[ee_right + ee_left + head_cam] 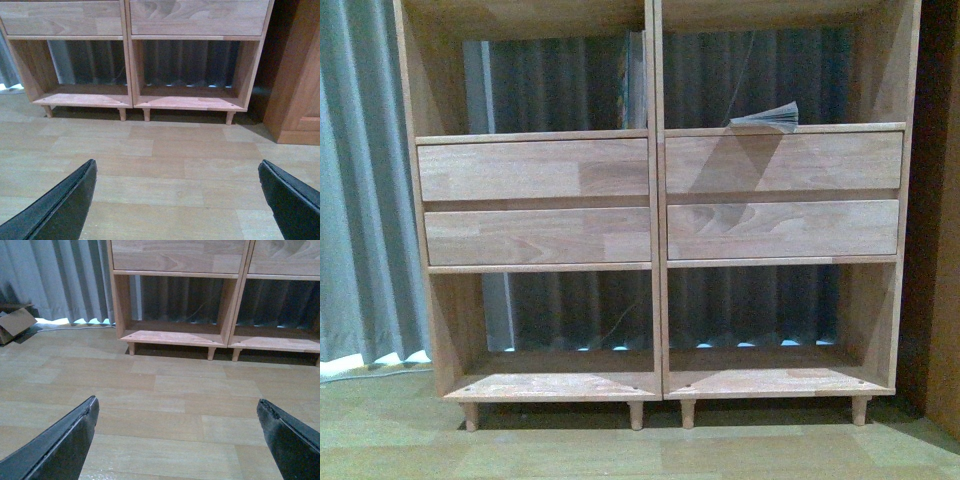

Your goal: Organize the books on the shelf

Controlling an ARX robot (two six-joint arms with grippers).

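We see an upright book (636,80), top cut off, against the shelf (658,230) divider; a flat book (767,118) fans its pages toward us. The left gripper (177,404) and right gripper (177,165) gape wide.

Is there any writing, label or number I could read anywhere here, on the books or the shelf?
No text can be read.
The lying book and the upright books are too small and blurred for any lettering.
The shelf and the cardboard box show no print.

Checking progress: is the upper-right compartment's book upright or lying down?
Lying down: the book rests flat on the shelf, pages fanned.
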